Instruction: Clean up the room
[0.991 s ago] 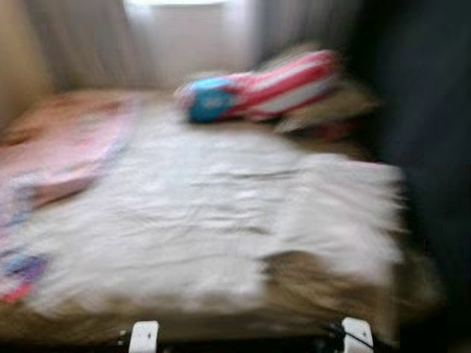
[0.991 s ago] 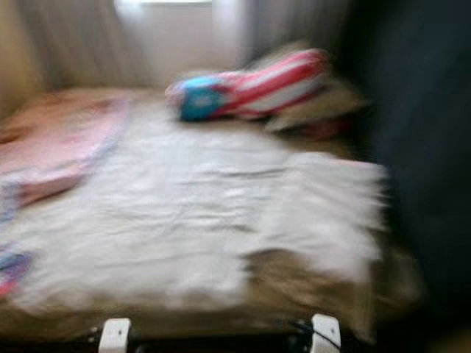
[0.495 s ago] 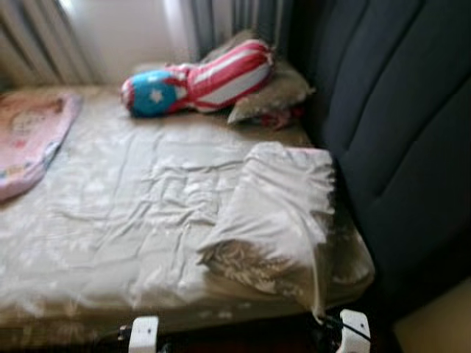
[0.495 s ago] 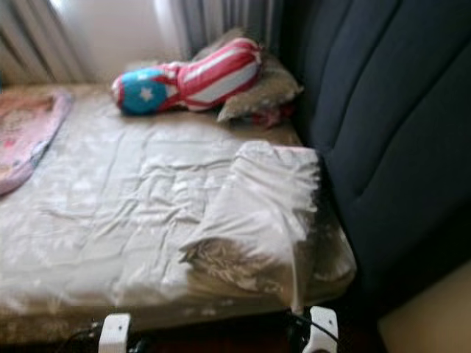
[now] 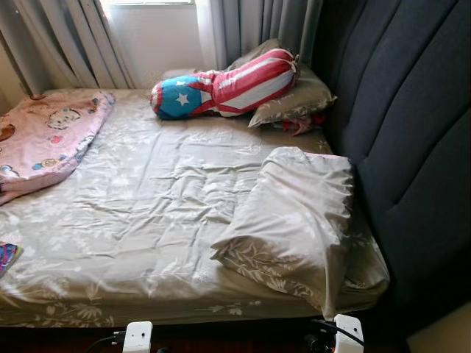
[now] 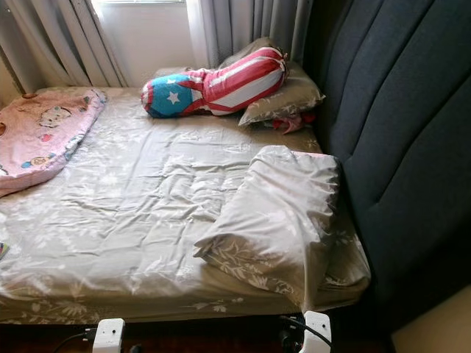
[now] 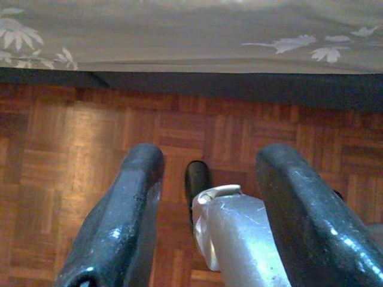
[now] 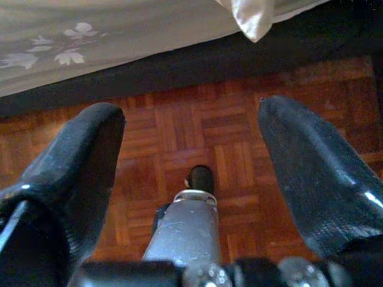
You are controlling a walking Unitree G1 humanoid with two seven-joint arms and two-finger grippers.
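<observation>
Pink blanket (image 5: 45,140) lies bunched at the left side of the bed (image 5: 147,220), printed with small cartoon figures, its far end near the curtains (image 5: 73,44). A corner of something bright-coloured (image 5: 6,257) shows at the left edge, on the sheet; what it is cannot be told. The grey-beige sheet (image 5: 154,198) with its pale leaf print is wrinkled across the middle of the mattress. Toward the far end, a bolster (image 5: 224,82) in red and white stripes with a blue end and a white star lies across the bed, leaning on a pillow (image 5: 294,99) in the same leaf print. A scrap of red cloth (image 5: 300,125) shows just beside that pillow. Nearer, on the right side of the bed, a second pillow (image 5: 294,220) lies rumpled against the dark blue padded headboard (image 5: 405,132).

Both arms hang low at the bed's near edge, over the parquet floor (image 7: 72,155). The left gripper (image 7: 206,197) has its fingers (image 7: 122,215) spread wide, holding nothing. The right gripper (image 8: 191,173) is likewise wide and empty, its fingers (image 8: 72,167) pointing at the floor below the sheet's hem.
</observation>
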